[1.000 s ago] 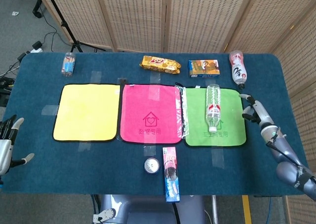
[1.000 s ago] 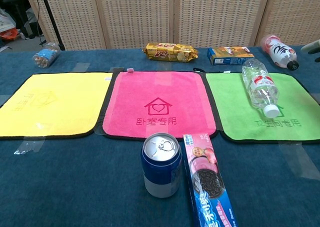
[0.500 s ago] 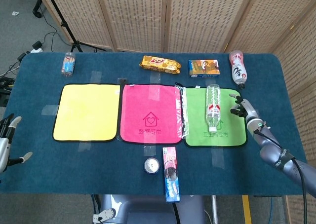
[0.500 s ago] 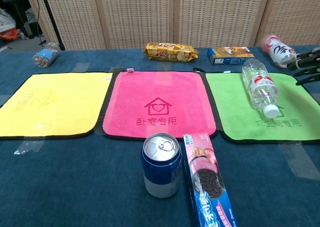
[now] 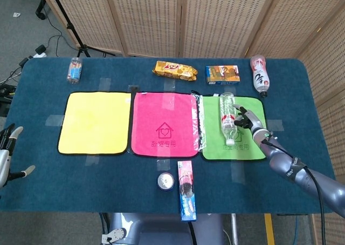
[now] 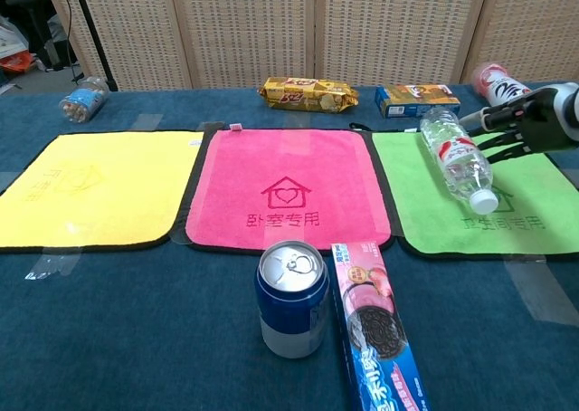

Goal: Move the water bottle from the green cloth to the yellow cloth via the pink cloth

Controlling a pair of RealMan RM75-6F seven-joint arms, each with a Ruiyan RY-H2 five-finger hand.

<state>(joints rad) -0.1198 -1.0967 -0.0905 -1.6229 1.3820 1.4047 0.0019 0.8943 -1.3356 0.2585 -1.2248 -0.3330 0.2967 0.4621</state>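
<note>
The clear water bottle (image 5: 228, 118) (image 6: 457, 157) lies on its side on the green cloth (image 5: 248, 143) (image 6: 534, 214), cap toward the table's front. My right hand (image 5: 245, 118) (image 6: 520, 121) is at the bottle's right side, fingers spread and touching its label; no closed grip shows. The pink cloth (image 5: 164, 123) (image 6: 285, 185) lies in the middle and the yellow cloth (image 5: 96, 122) (image 6: 90, 189) on the left, both bare. My left hand (image 5: 8, 158) hangs off the table's left edge with fingers apart, holding nothing.
A blue can (image 5: 165, 181) (image 6: 291, 298) and an Oreo box (image 5: 186, 190) (image 6: 375, 329) sit in front of the pink cloth. Along the back edge are a biscuit packet (image 5: 174, 69), a small box (image 5: 222, 73), a pink-and-white bottle (image 5: 259, 75) and a small jar (image 5: 74, 69).
My right hand has swept left from the table's right edge onto the green cloth and reached the bottle. The bottle's far end has shifted slightly left. The left hand barely moved.
</note>
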